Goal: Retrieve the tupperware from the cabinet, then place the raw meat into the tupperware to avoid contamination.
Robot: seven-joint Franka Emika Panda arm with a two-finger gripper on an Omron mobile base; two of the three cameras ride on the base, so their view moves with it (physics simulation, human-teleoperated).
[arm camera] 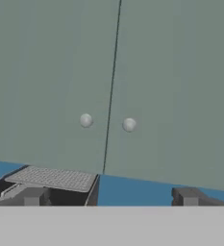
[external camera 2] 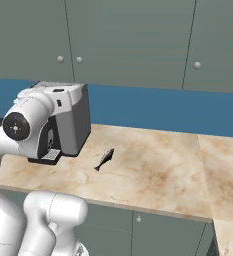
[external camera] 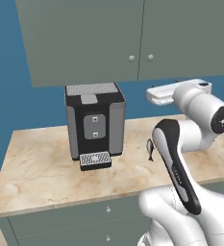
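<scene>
The cabinet [external camera: 84,43] [external camera 2: 128,40] hangs on the blue wall with its doors shut, so the tupperware is hidden. In the hand view the cabinet [arm camera: 51,72] faces me, its two round knobs [arm camera: 86,120] side by side at the door seam. My gripper [arm camera: 111,197] is open and empty, held in the air some way in front of those doors, its fingertips [arm camera: 34,196] spread wide. The raw meat [external camera: 150,149] [external camera 2: 104,159], a small dark fish, lies on the marble counter [external camera: 36,158] right of the coffee machine, well below the hand.
A black and grey coffee machine [external camera: 95,122] [external camera 2: 73,120] stands on the counter under the cabinet, its top grille [arm camera: 53,178] just below my hand. Another cabinet door with a knob [external camera 2: 197,65] lies further right. Drawer fronts [external camera: 108,209] run below the counter edge.
</scene>
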